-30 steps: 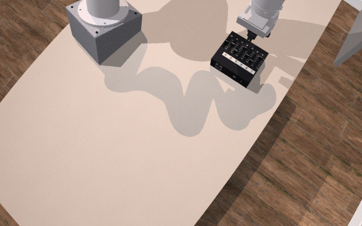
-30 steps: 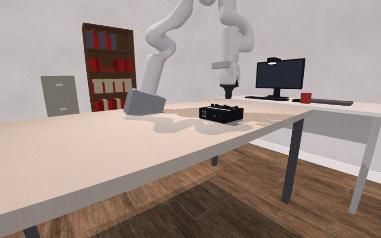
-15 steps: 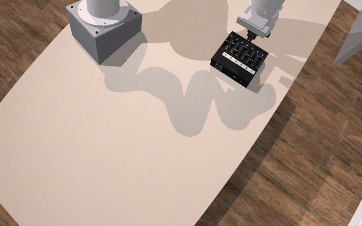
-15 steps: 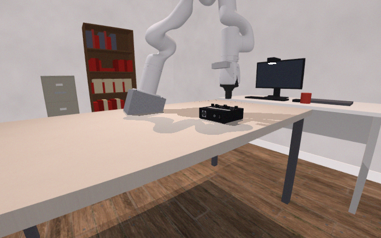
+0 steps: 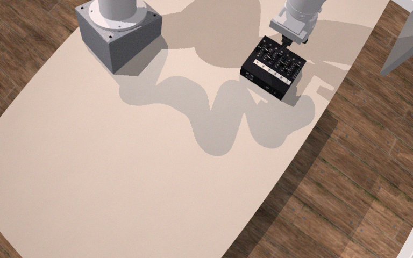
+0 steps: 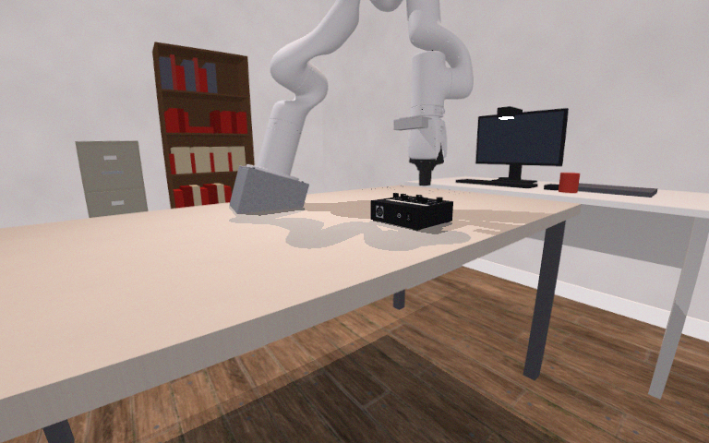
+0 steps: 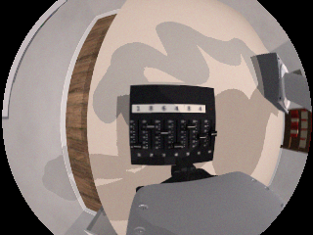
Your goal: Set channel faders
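The black lighting desk [image 5: 271,70] [image 6: 411,210] [image 7: 171,124] sits on the table near its far right edge. It carries several faders [image 5: 275,57] [image 7: 170,135] and a white tape strip [image 5: 271,71] [image 7: 171,109] with small writing that I cannot read. My gripper [image 5: 285,43] [image 6: 424,180] [image 7: 180,165] is shut and empty. It hangs a short way above the desk's edge on the fader side, away from the tape, and touches no fader.
The grey robot base [image 5: 118,33] [image 6: 266,191] stands at the table's back left. The table edge [image 5: 332,100] runs close to the right of the desk. A second table [image 6: 617,200] with a monitor and a red cup stands beyond.
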